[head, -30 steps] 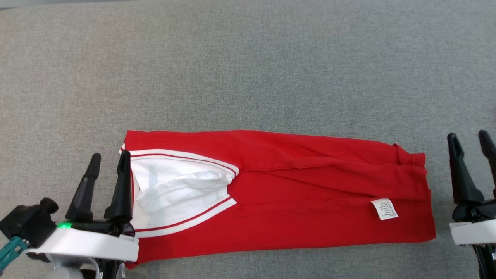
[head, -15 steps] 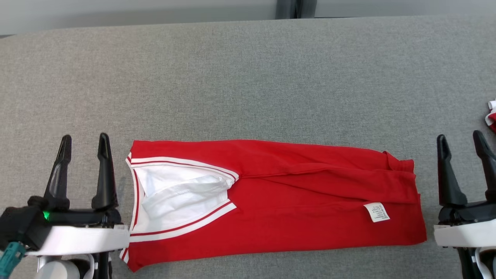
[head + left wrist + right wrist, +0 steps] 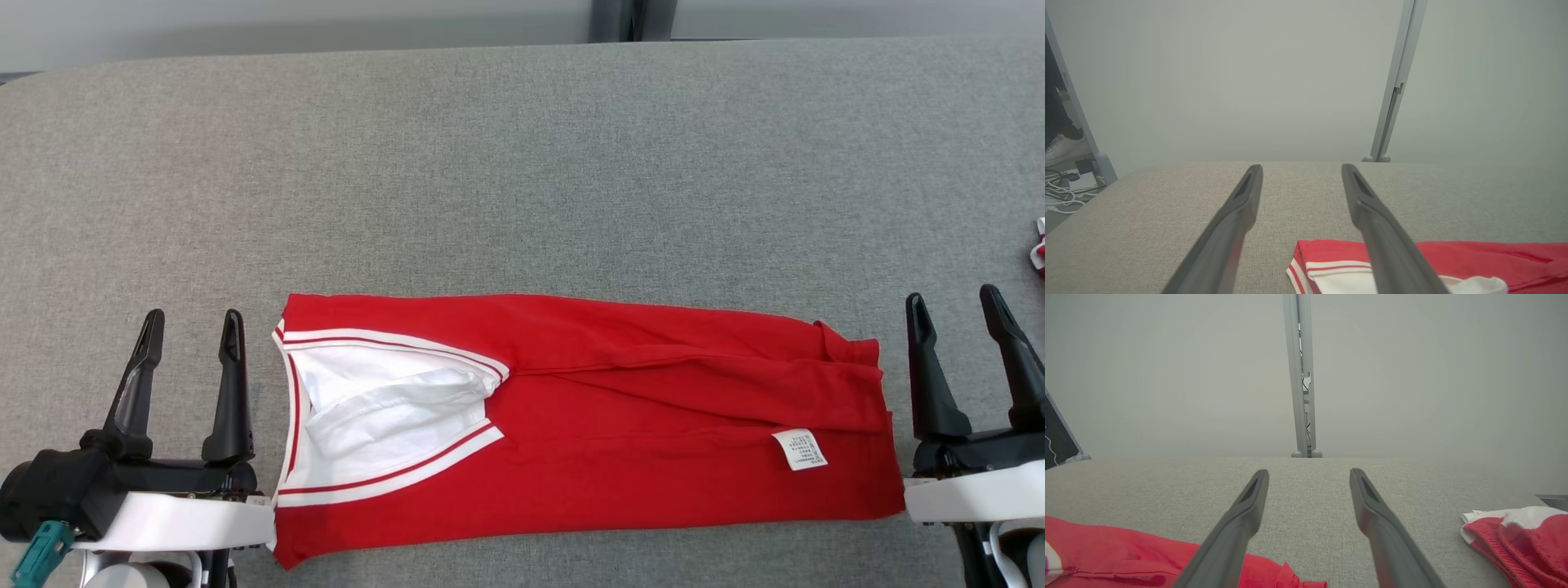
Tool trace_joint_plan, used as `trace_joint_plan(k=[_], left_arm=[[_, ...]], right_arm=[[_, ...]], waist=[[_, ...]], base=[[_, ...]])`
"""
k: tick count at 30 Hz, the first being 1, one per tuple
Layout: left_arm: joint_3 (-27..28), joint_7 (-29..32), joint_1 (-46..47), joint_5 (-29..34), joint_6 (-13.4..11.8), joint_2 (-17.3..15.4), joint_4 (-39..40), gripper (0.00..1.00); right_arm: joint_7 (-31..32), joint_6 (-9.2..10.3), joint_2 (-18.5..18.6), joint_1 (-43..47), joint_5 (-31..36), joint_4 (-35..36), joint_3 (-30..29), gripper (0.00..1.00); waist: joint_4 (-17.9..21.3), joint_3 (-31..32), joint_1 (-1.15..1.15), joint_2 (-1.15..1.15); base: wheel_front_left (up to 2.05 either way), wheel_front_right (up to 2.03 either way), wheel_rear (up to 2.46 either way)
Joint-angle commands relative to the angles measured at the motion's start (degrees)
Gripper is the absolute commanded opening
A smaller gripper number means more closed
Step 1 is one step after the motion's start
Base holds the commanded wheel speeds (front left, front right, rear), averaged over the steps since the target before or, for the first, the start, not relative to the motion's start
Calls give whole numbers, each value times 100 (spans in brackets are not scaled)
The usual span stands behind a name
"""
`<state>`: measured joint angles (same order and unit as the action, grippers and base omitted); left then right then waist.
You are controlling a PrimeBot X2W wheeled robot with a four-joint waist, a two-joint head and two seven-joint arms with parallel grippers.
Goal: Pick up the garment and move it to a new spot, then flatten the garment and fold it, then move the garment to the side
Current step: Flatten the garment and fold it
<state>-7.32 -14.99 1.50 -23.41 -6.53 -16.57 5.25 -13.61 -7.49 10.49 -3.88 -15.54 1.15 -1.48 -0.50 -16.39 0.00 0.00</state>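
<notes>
The garment (image 3: 620,425) is a red shirt with a white, red-striped V-neck, folded into a long band across the near part of the grey surface, collar end to the left and a white care label (image 3: 800,449) near its right end. My left gripper (image 3: 193,320) stands open just left of the collar end, empty and apart from the cloth. Beyond the garment's right end my right gripper (image 3: 953,296) is open and empty too. The left wrist view has the collar corner (image 3: 1331,265) beside my right-hand finger (image 3: 1372,216). The right wrist view catches the garment's end (image 3: 1126,555) at lower left.
The grey padded surface (image 3: 522,163) reaches far back to a pale wall with a grey post (image 3: 629,20). A second red-and-white cloth (image 3: 1519,535) lies at the right edge, beside my right gripper. On the floor at left are cables (image 3: 1061,196) and a person's white shoe (image 3: 1059,147).
The head camera has tilted up, bringing the wall and far edge into view. My left gripper has drawn leftward off the collar end; my right gripper stays beside the right end.
</notes>
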Motion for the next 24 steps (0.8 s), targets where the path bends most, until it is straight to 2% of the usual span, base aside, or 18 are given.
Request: trace_joint_plan(k=[1, 8, 24], left_arm=[[39, -26, 65, 36, 43, 24, -5, 100], [76, -27, 135, 132, 136, 144, -48, 100], [123, -27, 197, 225, 268, 318, -228, 100]], right_arm=[[-6, -1, 48, -59, -30, -28, -41, 100], [61, -1, 173, -24, -136, -697, -214, 100], [-27, -2, -76, -100, -885, -2534, 926, 100]], waist=[[-3, -7, 0, 0], [-69, -77, 0, 0], [-126, -217, 0, 0]], base=[[0, 0, 0], [0, 0, 0], [0, 0, 0]])
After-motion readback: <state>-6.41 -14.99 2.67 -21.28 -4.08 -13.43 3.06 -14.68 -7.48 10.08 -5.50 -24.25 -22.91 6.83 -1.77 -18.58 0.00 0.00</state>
